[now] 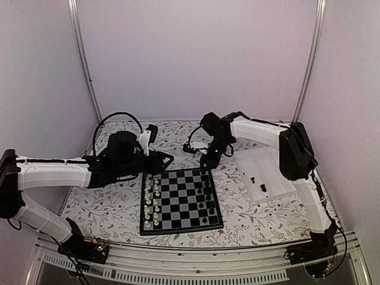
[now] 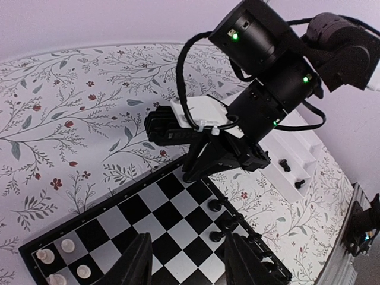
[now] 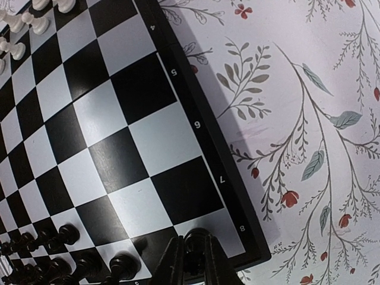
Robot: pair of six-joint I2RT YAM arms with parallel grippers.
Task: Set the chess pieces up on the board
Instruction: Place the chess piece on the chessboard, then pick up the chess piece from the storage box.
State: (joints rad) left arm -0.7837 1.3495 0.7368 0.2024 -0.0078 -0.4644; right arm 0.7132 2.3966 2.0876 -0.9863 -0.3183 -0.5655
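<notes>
Lilac walls enclosed a floral tablecloth (image 1: pixel 113 208), seen from above, on which the chessboard (image 1: pixel 181 202) lay. White chessmen (image 1: pixel 151 200) were ranked along its left side and black chessmen (image 1: pixel 208 199) along its right. Two more were seen in the white tray (image 1: pixel 270 159). The right gripper (image 1: pixel 208 163) was poised at the board's far right corner, the left gripper (image 1: pixel 169 159) by its far left corner.

From the left wrist, the left gripper's jaws were held apart above the squares, nothing between them.

From the right wrist, the right gripper was clamped on a black chessman (image 3: pixel 196 240) over the corner square by the rim's 8; whether it touched the board could not be told.
</notes>
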